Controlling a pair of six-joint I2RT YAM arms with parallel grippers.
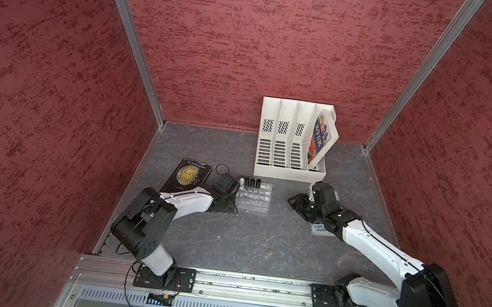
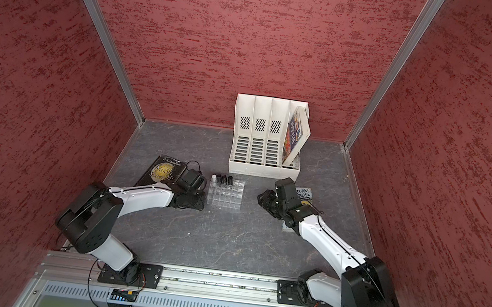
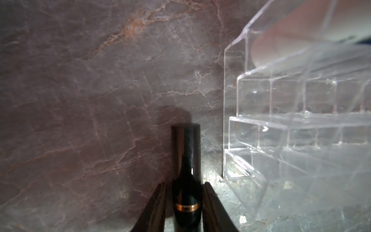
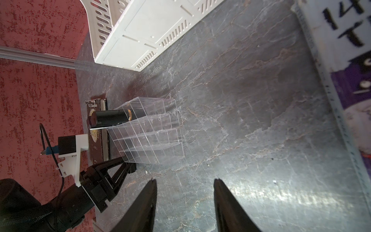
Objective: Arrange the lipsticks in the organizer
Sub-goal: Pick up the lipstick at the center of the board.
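Acrylic organizer point(image 1: 254, 196), clear and stepped, sits mid-surface point(image 1: 259, 244) between the two arms; we see it in both top views. Its rearmost row holds four tubes upright: the white lipstick point(image 1: 241, 181) in the end cell nearest the left arm, then three black lipsticks point(image 1: 252, 181) side by side.

We note the fifth, a black lipstick point(image 3: 185, 144) with a gold band, lying flat on the surface just beside the organizer's side wall, not touching it (seen in the left wrist view only; from above the wrist hides it). Left tool point(image 3: 184, 183) straddles this tube near the banded end, fingers closing on both its sides as far as we can judge.

Right tool point(image 4: 185, 179) hovers well off on the organizer's other side, fingers spread, nothing between them.

A dark book point(image 1: 187, 176) lies by the left arm; a white file rack point(image 1: 284, 139) stands at the back.
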